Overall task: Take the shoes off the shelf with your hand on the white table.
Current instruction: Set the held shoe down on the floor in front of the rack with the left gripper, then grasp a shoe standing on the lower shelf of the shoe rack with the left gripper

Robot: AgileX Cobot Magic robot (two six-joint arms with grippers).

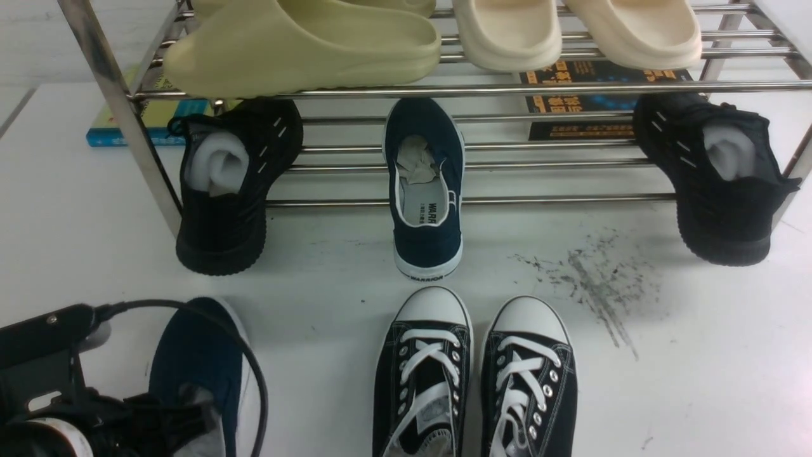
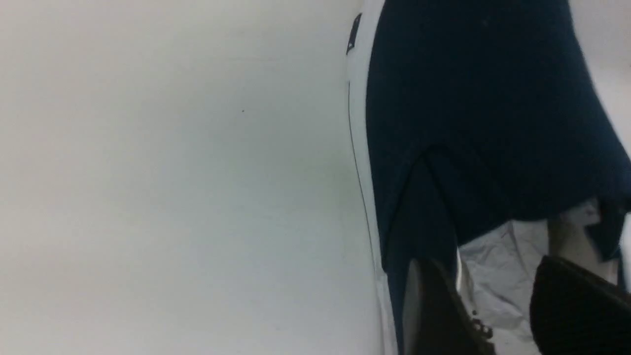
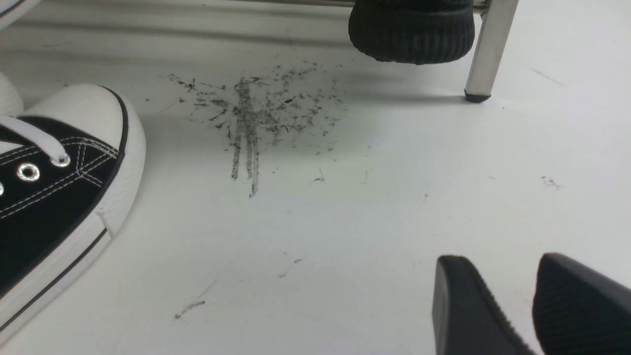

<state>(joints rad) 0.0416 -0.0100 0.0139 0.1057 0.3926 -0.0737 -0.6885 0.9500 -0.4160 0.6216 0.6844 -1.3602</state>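
Navy canvas is filling the right side of the left wrist view. One slip-on (image 1: 190, 355) of the shoes is lying flat on the white table (image 1: 698, 381) at the near left, its toe pointing toward the shelf (image 1: 116, 108). The left hand (image 2: 485, 261) is hovering at its opening. Its fingers (image 2: 434, 315) are parted and crumpled paper stuffing (image 2: 498, 266) is showing in the gap, with nothing visibly pinched.

The other slip-on (image 1: 426, 190) is leaning on the lowest bars of the shelf, heel jutting out above the table, between two black knit sneakers (image 1: 222, 209). Black lace-up sneakers (image 1: 476, 381) are standing as a pair on the table just in front of it.

The right hand (image 3: 495, 259) is hanging low above bare table near the grey scuff smear (image 3: 256, 118), fingers apart and holding nothing. Pale foam slides (image 1: 304, 44) are resting on the upper tier.
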